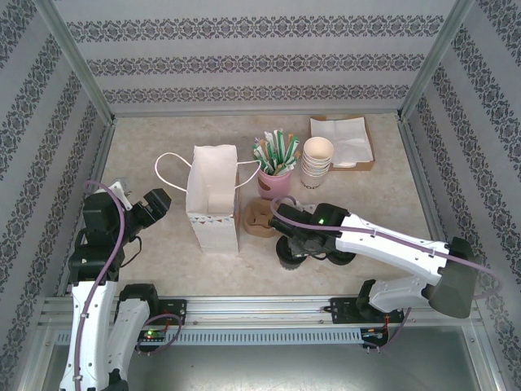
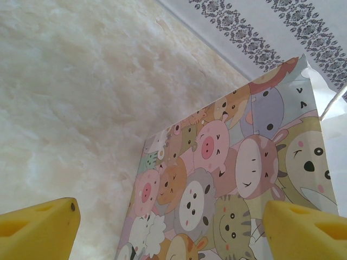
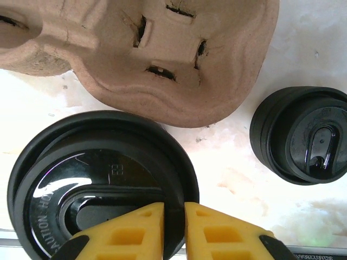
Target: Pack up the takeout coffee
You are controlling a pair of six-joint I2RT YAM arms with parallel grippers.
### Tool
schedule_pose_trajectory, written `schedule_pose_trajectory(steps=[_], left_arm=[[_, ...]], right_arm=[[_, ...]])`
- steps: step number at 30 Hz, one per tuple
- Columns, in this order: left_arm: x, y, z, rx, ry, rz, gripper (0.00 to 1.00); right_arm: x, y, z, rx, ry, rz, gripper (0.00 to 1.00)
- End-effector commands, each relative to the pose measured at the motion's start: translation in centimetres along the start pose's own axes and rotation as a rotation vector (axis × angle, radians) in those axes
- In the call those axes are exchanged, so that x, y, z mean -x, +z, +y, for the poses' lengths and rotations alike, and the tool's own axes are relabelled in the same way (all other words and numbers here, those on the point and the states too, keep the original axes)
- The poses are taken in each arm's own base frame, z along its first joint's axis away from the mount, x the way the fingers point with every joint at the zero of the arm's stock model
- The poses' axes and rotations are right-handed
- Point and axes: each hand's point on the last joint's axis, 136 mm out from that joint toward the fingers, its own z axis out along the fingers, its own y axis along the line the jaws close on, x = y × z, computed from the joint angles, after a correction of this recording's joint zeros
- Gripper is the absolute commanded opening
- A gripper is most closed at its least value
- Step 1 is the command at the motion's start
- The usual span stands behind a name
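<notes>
Right gripper [image 3: 174, 210] — jaws nearly closed, poised at the lid rim of the takeout coffee [image 3: 92, 162]. The cup stands on the table [image 3: 227, 168] at its near edge, just beside the moulded pulp carrier [image 3: 162, 54], with loose black lids [image 3: 301, 135] nearby. Left gripper [image 2: 172, 233] — jaws spread wide, gripping nothing, facing the cartoon-print paper bag [image 2: 227, 162].

The right end effector [image 3: 173, 210] has its yellow fingers [image 3: 133, 230] drawn close on the near rim of the takeout coffee [image 3: 103, 162], whose black lid faces up. Just beyond it lies a brown pulp carrier [image 3: 162, 59]. To the right, apart on the pale worktop [image 3: 227, 168], sits a loose black lid [image 3: 303, 135].
</notes>
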Motion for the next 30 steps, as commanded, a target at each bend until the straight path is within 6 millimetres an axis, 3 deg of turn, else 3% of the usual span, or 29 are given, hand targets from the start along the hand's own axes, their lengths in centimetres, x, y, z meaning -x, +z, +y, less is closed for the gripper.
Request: schedule_pose_trajectory(steps=[1,8,11,15,19,30], left_arm=[[0.1,0.0,-0.8,-0.037,0.004,-0.002,0.88],[0.0,0.0,-0.8,-0.034,0.006,0.003,0.88],[0.0,0.0,-0.7,-0.033,0.005,0.003,0.88],[0.0,0.0,-0.7,-0.034,0.001,0.002,0.88],[0.0,0.1,-0.7,-0.034,0.001,0.003,0.88],[-0.1,0.1,-0.7,-0.034,-0.002,0.007,0.88]], right_arm=[[0.4,-1.0,0.0,0.040,0.035,-0.024,0.18],[0.4,-1.0,-0.4,0.066,0.070,-0.024,0.21],[0.5,-1.4,-0.3,0.089,0.076,-0.035,0.33],[0.8,-2.0,0.1,0.126,0.064,-0.057,0.64],[0.7,-1.7,0.5,0.125,0.042,-0.045,0.74],[0.5,-0.6,2.3,0.122,0.011,-0.007,0.83]])
